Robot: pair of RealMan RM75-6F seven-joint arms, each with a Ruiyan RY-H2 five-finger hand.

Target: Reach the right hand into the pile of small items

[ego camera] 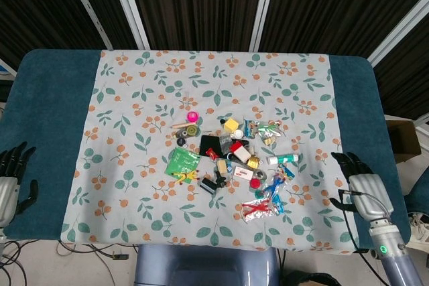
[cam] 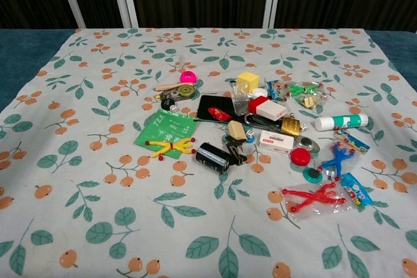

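The pile of small items [ego camera: 231, 159] lies in the middle of the floral cloth, with a green tea packet [ego camera: 182, 161], a yellow cube [ego camera: 231, 124], a white glue stick [ego camera: 282, 159] and red and blue sticky figures [ego camera: 263, 207]. The chest view shows the same pile [cam: 260, 135] close up, with no hand in it. My right hand [ego camera: 358, 183] hovers open at the table's right front edge, well right of the pile, fingers spread. My left hand [ego camera: 9, 175] hangs open off the table's left front corner.
The floral cloth [ego camera: 134, 98] covers a teal table [ego camera: 47, 98]. A cardboard box [ego camera: 402, 135] sits beyond the right edge. Cables [ego camera: 87, 252] trail below the front edge.
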